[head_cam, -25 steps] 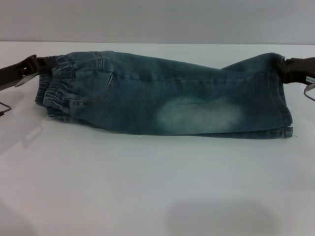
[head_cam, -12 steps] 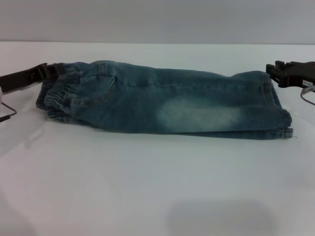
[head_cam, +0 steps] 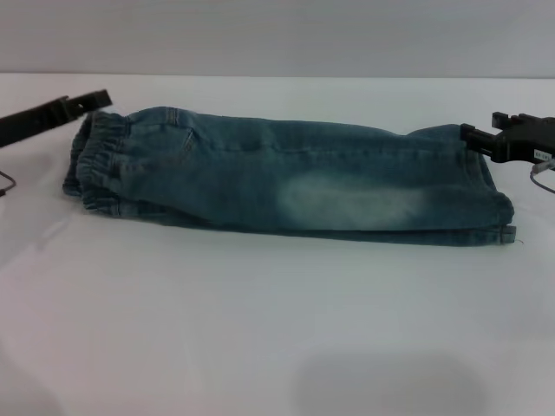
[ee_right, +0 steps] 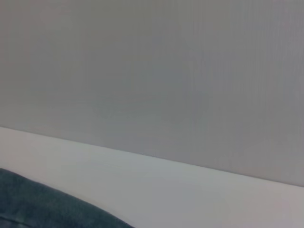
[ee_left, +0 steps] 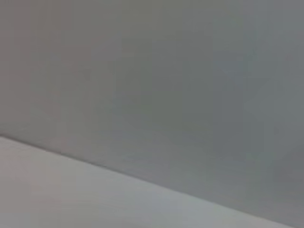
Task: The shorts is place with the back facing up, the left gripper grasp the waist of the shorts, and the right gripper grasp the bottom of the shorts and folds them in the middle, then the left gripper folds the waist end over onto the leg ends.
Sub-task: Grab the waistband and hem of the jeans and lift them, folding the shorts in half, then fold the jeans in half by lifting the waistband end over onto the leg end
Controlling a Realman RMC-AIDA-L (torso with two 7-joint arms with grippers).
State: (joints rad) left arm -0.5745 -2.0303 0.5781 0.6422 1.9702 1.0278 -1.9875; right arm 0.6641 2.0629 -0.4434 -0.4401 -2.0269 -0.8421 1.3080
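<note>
White table (head_cam: 260, 329) carries folded blue denim shorts (head_cam: 295, 182) lengthwise, ruffled waist (head_cam: 100, 165) toward the black left gripper (head_cam: 97, 99), hemmed leg ends (head_cam: 494, 204) beside the black right gripper (head_cam: 473, 137); the right gripper's fingers are parted, but whether the left's are, I cannot tell.

1. No text, label, brand, number or sign can be read in any of the three views.
2. A small pale patch sits on the right gripper (head_cam: 475, 139) near the head view's edge, but it is too small to tell whether anything is written on it.
</note>
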